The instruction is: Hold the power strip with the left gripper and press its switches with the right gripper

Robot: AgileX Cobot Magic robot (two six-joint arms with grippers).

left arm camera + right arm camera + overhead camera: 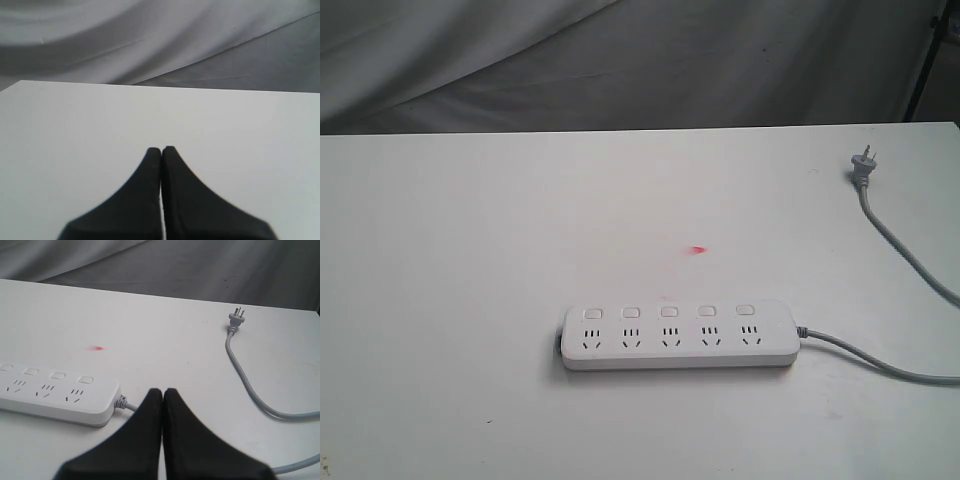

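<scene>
The white surface [470, 250] fills most of the exterior view. The power strip [680, 337] lies flat on its near half, a little right of the middle, with its long side across the view. Just beyond it is a small red mark [698, 250]. Farther back, near the right edge, rests the grey plug [863, 165]. A creased grey cloth [620, 60] hangs behind the far edge.

The strip is a white bar with rounded ends and five socket sets in a row. Five white square switches [668, 312] sit one beside each set, on the far side. A grey cord [880, 365] leaves its right end.

The left tool [161, 150] has its black fingers pressed together, empty, over bare surface. The right tool [163, 391] is likewise closed tip to tip, holding nothing, near the strip's cord end.
</scene>
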